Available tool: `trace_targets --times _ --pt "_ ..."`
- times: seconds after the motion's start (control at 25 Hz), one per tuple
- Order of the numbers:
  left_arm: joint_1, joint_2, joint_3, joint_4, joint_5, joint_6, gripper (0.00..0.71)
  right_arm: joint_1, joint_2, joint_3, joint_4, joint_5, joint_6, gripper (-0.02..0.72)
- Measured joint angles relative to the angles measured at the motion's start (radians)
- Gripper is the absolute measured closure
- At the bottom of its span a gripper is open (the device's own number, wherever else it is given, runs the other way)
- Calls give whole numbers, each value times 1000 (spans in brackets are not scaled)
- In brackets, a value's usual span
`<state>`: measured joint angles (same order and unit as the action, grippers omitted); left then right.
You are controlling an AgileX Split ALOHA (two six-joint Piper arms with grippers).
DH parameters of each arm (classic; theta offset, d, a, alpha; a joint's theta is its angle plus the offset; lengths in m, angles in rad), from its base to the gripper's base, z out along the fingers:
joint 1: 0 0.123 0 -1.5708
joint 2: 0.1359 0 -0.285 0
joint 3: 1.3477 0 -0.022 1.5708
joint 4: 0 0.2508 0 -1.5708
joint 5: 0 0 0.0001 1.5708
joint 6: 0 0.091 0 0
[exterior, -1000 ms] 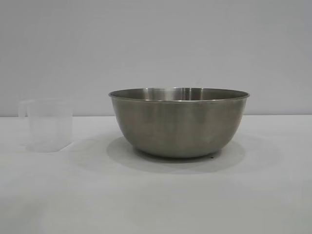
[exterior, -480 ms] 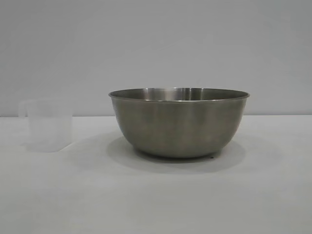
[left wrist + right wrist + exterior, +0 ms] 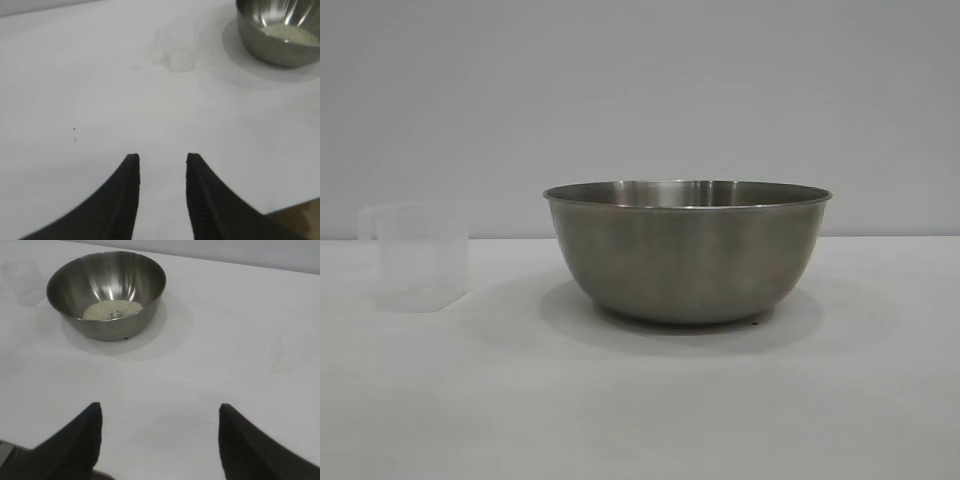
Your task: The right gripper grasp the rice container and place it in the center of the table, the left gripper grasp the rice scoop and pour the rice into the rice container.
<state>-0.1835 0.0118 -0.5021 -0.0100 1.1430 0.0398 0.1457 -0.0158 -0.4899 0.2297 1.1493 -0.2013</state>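
Observation:
The rice container, a large steel bowl, stands upright on the white table near the middle. White rice lies in a shallow layer on its bottom. The rice scoop, a frosted plastic cup, stands upright on the table to the bowl's left, apart from it. My left gripper hangs open over bare table, well back from the scoop and the bowl, holding nothing. My right gripper is open wide with nothing in it, far back from the bowl. Neither arm shows in the exterior view.
The table's near edge shows beside the left gripper's finger, and another edge shows by the right gripper's finger. A pale grey wall stands behind the table.

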Motion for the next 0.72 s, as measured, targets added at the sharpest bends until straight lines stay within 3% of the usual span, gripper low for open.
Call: trace_targets --times 0.72 --pt "0 0 17 5 -20 -10 532 0 0 0 0 0 0 281"
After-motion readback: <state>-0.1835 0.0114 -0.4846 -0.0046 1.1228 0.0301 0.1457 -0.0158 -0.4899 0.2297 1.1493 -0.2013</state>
